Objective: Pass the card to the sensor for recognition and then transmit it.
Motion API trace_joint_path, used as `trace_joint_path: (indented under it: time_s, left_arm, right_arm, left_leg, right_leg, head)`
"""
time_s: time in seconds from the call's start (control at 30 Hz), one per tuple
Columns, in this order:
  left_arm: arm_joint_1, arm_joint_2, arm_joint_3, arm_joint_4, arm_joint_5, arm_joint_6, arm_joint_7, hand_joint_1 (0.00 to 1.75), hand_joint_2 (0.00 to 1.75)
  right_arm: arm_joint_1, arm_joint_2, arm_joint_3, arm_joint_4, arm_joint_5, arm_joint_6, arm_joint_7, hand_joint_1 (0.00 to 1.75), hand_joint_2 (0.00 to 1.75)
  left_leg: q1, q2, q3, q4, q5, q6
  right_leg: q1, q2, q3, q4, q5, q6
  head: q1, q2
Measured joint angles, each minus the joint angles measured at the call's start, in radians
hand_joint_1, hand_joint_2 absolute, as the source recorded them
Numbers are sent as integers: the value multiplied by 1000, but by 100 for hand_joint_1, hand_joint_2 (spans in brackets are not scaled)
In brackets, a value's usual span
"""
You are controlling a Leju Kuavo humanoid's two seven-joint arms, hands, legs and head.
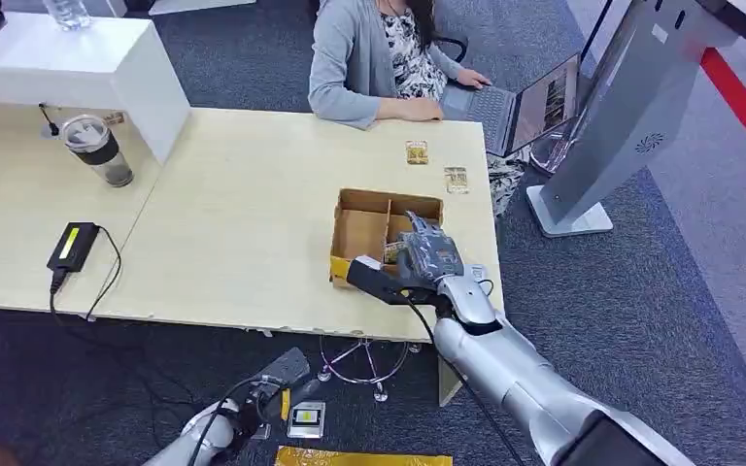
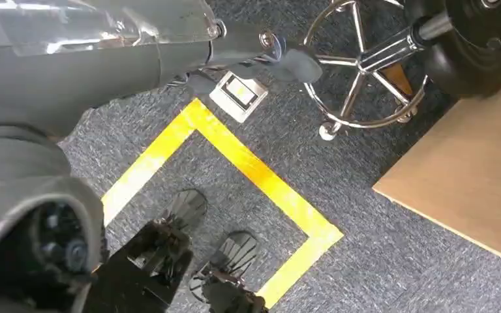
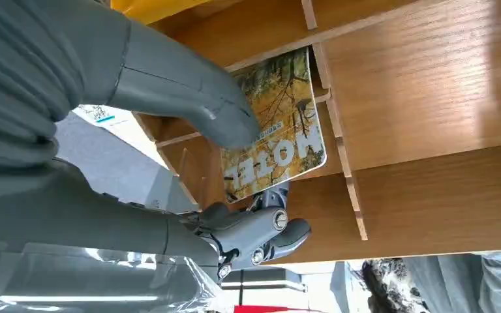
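Note:
A card [image 3: 280, 124] printed with autumn trees and the word MOTEL stands in a compartment of the wooden divided box [image 3: 424, 91]. My right hand [image 3: 137, 85] pinches it, thumb pressed on its face and darker fingers [image 3: 261, 231] behind it. In the head view that hand [image 1: 427, 257] reaches into the box [image 1: 389, 197] near the table's front right edge. The grey sensor kiosk [image 1: 631, 107] stands on the floor to the right of the table. My left hand [image 1: 228, 422] hangs below the table edge with its thumb [image 2: 280, 59] stretched out, holding nothing.
Two more cards [image 1: 417, 151] [image 1: 457, 180] lie on the table beyond the box. A person in a grey cardigan [image 1: 359, 58] types on a laptop [image 1: 529, 107] at the far side. A tumbler [image 1: 97, 150] and a black adapter [image 1: 73, 246] sit at the left. A chair base [image 2: 365, 72] stands under the table.

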Motion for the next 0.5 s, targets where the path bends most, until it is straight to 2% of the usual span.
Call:
trace_joint_path:
  time_s: [0.5]
  left_arm:
    - [0, -2, 0, 0, -11, 2, 0, 0, 0]
  right_arm:
    - [0, 0, 0, 0, -3, 1, -4, 175, 175]
  left_leg:
    - [0, 0, 0, 0, 0, 0]
  right_leg:
    - [0, 0, 0, 0, 0, 0]
  head:
    - [0, 0]
